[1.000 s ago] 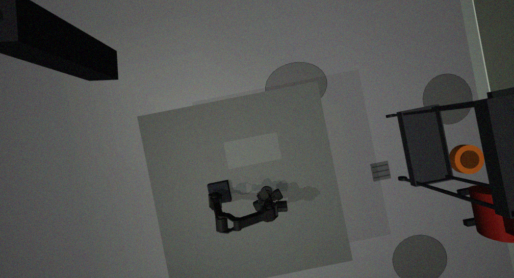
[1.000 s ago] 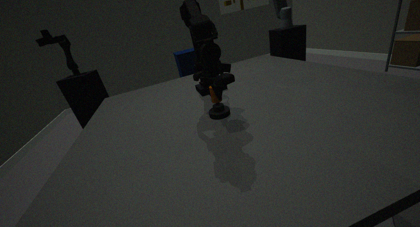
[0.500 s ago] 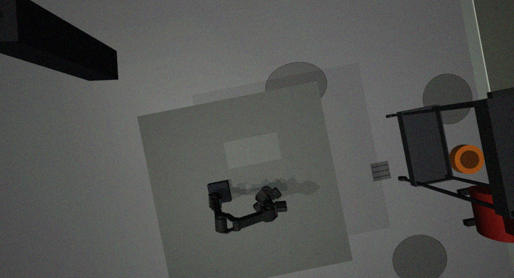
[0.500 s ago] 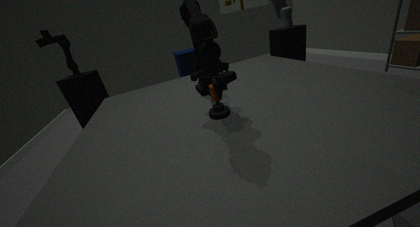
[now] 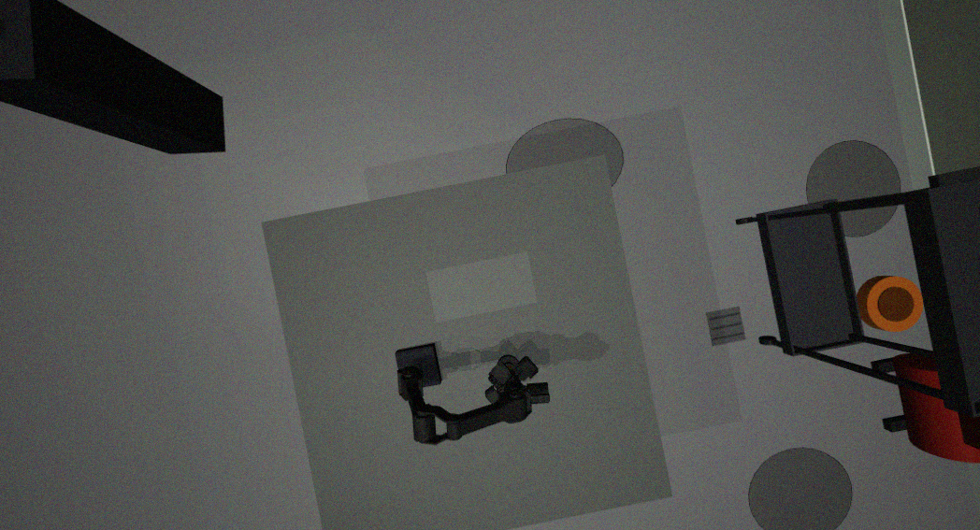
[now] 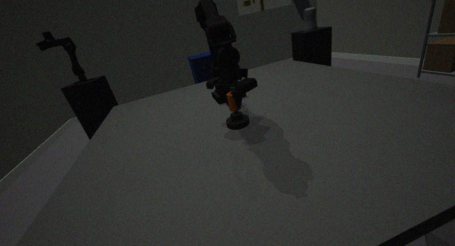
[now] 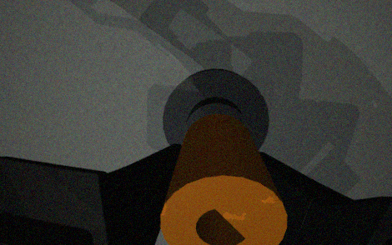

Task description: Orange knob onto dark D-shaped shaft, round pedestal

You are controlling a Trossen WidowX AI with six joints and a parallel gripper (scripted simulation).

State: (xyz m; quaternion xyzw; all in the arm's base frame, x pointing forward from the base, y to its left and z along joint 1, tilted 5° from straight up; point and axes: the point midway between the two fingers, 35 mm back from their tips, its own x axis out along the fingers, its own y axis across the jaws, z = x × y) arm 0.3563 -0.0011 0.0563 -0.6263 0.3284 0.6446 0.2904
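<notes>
My gripper (image 6: 234, 93) (image 7: 218, 156) is shut on the orange knob (image 6: 232, 101) (image 7: 222, 167) and holds it upright, slightly tilted. The knob's upper face, with its D-shaped hole (image 7: 218, 227), faces the wrist camera. The round dark pedestal (image 6: 238, 122) (image 7: 174, 121) stands on the grey table straight below the knob. The short dark shaft (image 6: 235, 115) rises from it. The knob's lower end is right at the shaft's top; I cannot tell if they touch. In the overhead view the arm (image 5: 480, 407) hides the knob and the pedestal.
Black blocks (image 6: 89, 101) (image 6: 311, 45) stand at the table's far edges, and a blue panel (image 6: 199, 66) is behind the arm. Off the table, a dark cart (image 5: 809, 279), an orange roll (image 5: 889, 304) and a red bin (image 5: 932, 417) are at the right.
</notes>
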